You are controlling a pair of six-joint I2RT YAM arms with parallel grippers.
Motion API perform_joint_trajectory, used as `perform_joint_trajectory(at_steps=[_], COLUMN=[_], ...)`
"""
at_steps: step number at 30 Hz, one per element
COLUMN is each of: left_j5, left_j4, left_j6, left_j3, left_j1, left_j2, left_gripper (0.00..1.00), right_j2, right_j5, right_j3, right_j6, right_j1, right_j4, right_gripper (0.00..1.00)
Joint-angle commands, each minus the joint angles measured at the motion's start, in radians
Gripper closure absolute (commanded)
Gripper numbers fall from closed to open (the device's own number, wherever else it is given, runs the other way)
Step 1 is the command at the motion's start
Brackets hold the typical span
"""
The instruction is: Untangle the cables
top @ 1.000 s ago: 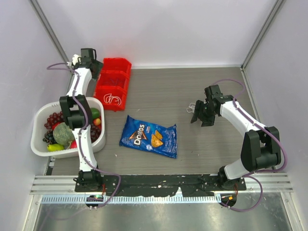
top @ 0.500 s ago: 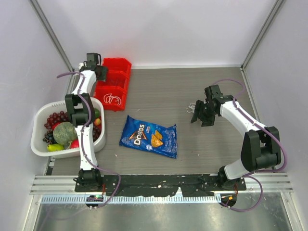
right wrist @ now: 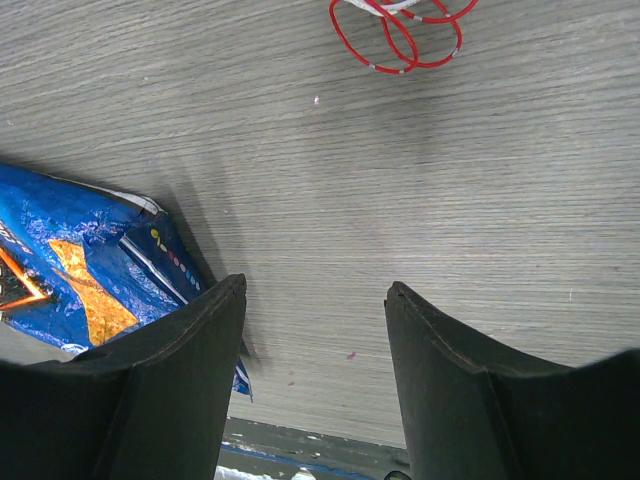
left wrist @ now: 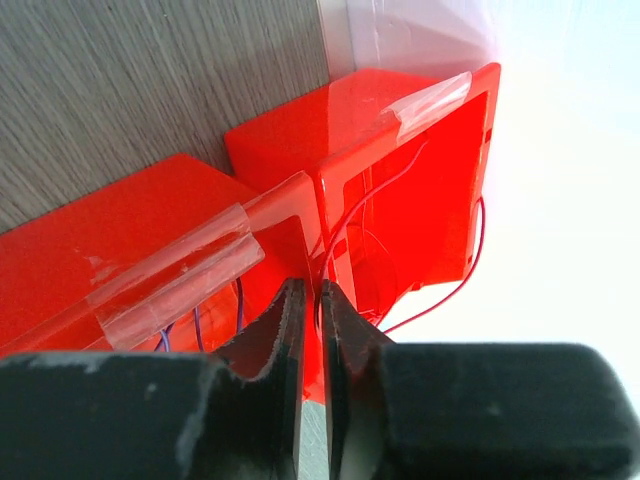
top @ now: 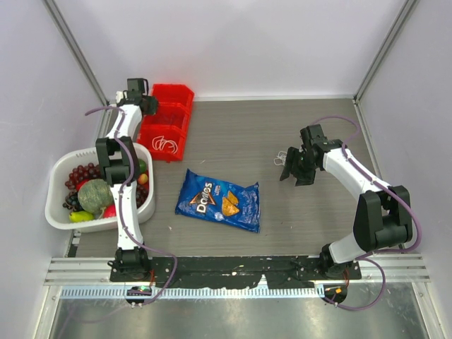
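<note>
1. I judge the step in hand to be the first pick: catching a single strand at the red bin (top: 168, 116), in the upper left of the top view, so it can be drawn clear of the rest.
2. My left jaws stand almost together, with only a thin slit between them. A red cord (left wrist: 338, 228) runs down the bin's inner wall to that slit. I cannot tell whether it is truly pinched.
3. Bluish cords (left wrist: 198, 325) lie in the neighbouring compartment. A pale loop (top: 166, 146) sits in the bin's nearest compartment.
4. A red and white coil (right wrist: 400, 35) lies on the tabletop (top: 240, 134), at the top edge of the right wrist view. My right jaws are wide open over bare wood and hold nothing. The chip bag (top: 219, 200) is at their lower left.
5. Next, I think, comes a slow lift away from the bin, watching that only one strand follows and the bin does not drag.
6. My left arm (top: 121, 127) is stretched far up the frame, wrist tipped over the bin's rim. My right arm (top: 346, 169) is bent inward, pointing down.
</note>
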Motion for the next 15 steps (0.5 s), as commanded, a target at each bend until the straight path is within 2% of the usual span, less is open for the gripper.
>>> perform_joint_trajectory(at_steps=[1, 5, 15], left_j5=[-0.001, -0.014, -0.116], left_j4=[0.089, 0.066, 0.127], left_j6=[0.042, 0.156, 0.343], left_j3=[0.01, 0.065, 0.007], left_j1=[-0.004, -0.013, -0.035], left_j2=[0.003, -0.005, -0.129], left_gripper=[0.89, 0.99, 1.0], right_j2=[-0.006, -0.006, -0.006], right_j5=[0.013, 0.013, 0.01], right_j3=[0.031, 0.031, 0.031], right_j6=[-0.002, 0.003, 0.006], right_j1=[-0.005, -0.004, -0.004], right_j4=[0.015, 0.015, 0.015], right_gripper=[0.37, 0.37, 0.37])
